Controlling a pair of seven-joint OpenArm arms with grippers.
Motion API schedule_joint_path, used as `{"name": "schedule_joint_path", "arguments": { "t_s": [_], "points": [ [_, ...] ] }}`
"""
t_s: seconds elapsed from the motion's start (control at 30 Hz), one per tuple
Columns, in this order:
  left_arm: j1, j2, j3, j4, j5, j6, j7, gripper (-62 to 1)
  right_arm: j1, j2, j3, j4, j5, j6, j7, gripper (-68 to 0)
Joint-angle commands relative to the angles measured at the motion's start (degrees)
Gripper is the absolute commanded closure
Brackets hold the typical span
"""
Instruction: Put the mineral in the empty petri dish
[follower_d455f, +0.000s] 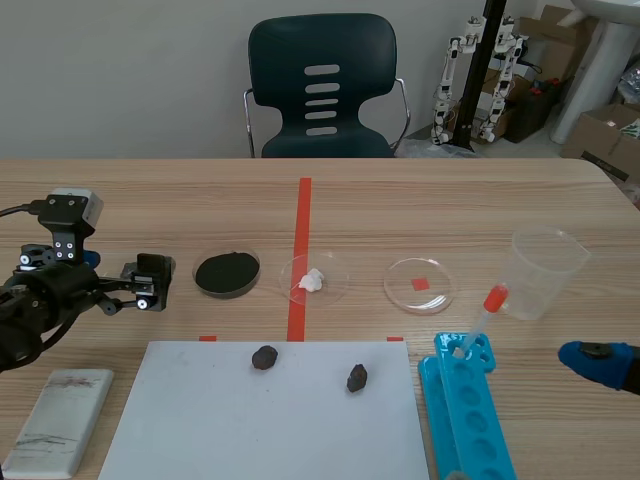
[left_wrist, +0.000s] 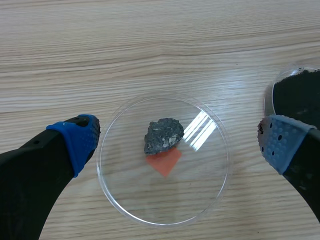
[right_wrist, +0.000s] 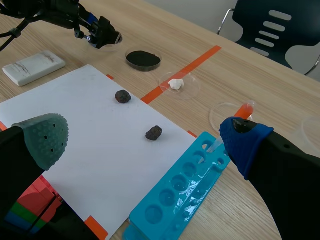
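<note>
Left gripper (left_wrist: 178, 143) hovers, jaws apart, over mineral (left_wrist: 163, 135) in petri dish (left_wrist: 125, 195).

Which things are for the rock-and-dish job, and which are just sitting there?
For the job: left claw, mineral, mineral's dish.

Just sitting: empty petri dish, black powder dish, white lump dish, plastic cup, blue tray, pipette, grey block.
</note>
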Motion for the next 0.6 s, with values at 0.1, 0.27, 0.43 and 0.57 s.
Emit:
{"name": "schedule_joint_path", "arguments": {
  "t_s": [0.1,0.27,0.43,0.57],
  "points": [
    [-0.9,-1.5,-0.4,1.0,-0.4,0.0,-0.7,-62.3,-0.1,0.0,0.2,0.5,0.6,0.0,0.9,-63.8],
    [0.7,-2.7,-0.4,2.8,-1.0,0.0,-0.8,-62.3,-0.1,0.0,0.2,0.5,0.6,0.0,0.9,-63.8],
    [3.2,-3.5,-0.4,6.1,-1.3,0.0,-1.4,-62.3,-0.1,0.0,0.2,0.5,0.6,0.0,0.9,-63.8],
    [3.8,-3.5,-0.4,6.7,-1.3,0.0,-1.5,-62.3,-0.1,0.0,0.2,0.5,0.6,0.0,0.9,-63.8]
  ]
}}
